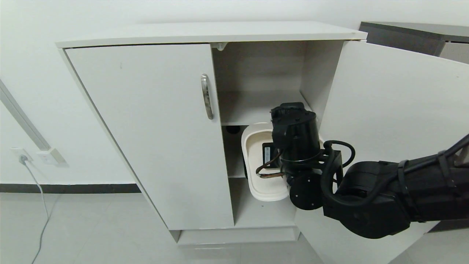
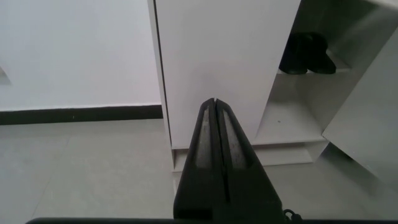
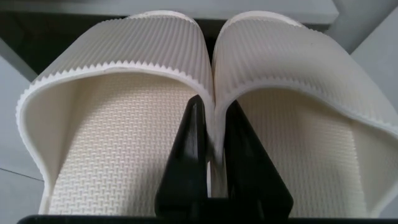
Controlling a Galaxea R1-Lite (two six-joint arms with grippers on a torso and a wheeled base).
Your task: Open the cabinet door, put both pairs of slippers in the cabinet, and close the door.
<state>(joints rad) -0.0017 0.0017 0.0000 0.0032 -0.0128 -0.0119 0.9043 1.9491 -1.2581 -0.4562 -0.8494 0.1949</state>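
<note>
The slippers (image 3: 124,74) were clamped in the right gripper (image 3: 214,111), toes beyond its fingers (image 3: 186,168), toward the cabinet (image 1: 146,128); the left gripper (image 2: 214,111) was closed, empty.

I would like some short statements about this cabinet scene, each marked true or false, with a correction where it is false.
1. The right door of the cabinet is open. True.
2. The left door is open too. False: it is shut.
3. The right tool grips a pair of white slippers. True.
4. The left tool is wide open. False: it is shut and holds nothing.
5. The slippers rest on top of the cabinet. False: they are held at its open right half.
</note>
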